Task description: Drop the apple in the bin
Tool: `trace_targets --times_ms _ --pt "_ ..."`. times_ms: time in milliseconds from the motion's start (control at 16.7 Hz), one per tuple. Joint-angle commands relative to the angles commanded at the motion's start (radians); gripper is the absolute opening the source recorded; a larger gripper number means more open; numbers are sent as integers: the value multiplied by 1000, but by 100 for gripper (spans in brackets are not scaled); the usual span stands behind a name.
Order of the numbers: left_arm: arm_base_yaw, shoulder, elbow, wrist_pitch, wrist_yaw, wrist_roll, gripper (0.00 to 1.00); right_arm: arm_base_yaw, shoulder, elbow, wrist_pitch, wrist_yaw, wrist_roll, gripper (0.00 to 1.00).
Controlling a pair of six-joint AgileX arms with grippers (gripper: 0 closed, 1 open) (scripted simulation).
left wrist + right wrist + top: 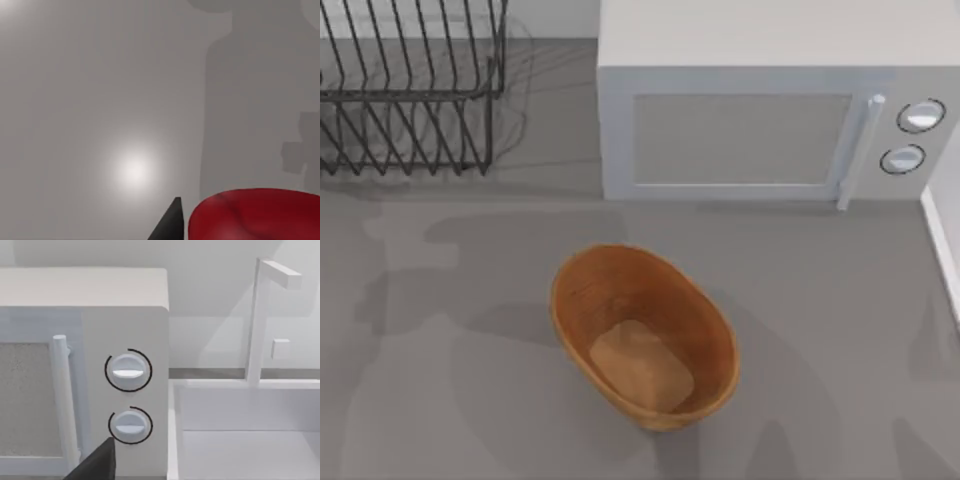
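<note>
**Apple at the left fingertip, bin alone at mid-table**

On the top view's left, a black wire rack [410, 85] stood at the back of the grey table [440, 400]. Neither arm reached into that overhead frame; soft arm-shaped shadows lay across the tabletop.

The left wrist view looked down on bare grey surface, and there the apple [255, 214] sat very close to the camera, a bright red round mass right beside one dark fingertip [170, 222] of the left gripper. Whether the fingers were clamped on the fruit or merely alongside it could not be told, since a single tip was visible and the contact was hidden.

Toward the middle of the table lay the bin [705, 330], an oval ribbed wooden bowl, its long axis running diagonally from back-left to front-right, with its lighter floor bare. Behind it stood a white microwave [760, 130].

The right wrist view faced the microwave's two dials, with a white sink beside it and one dark finger [97, 462] at the frame's lower edge; its state could not be told.

As a judgement, the left arm was the one placed for the job: the apple was at its fingers, and the coming move depended on carrying it over the bin's open mouth.
</note>
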Motion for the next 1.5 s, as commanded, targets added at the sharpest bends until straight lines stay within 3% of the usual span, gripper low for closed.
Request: trace_targets --times_ms 300,480,660,1140,1320,1500 --pt "0 0 3 -3 -1 4 0 0 0 0 0 0 0 100" --pt "-66 -1 3 -2 -2 62 0 0 0 0 0 0 0 100" --pt "-227 -7 -5 1 -3 190 0 0 0 0 0 0 0 100" --pt "-857 -63 -74 35 -4 629 0 0 0 0 0 0 0 100" --pt "-979 -91 -96 54 -8 737 0 0 0 0 0 0 0 100" --pt "-1007 -100 -102 60 -10 764 0 0 0 0 0 0 0 100"
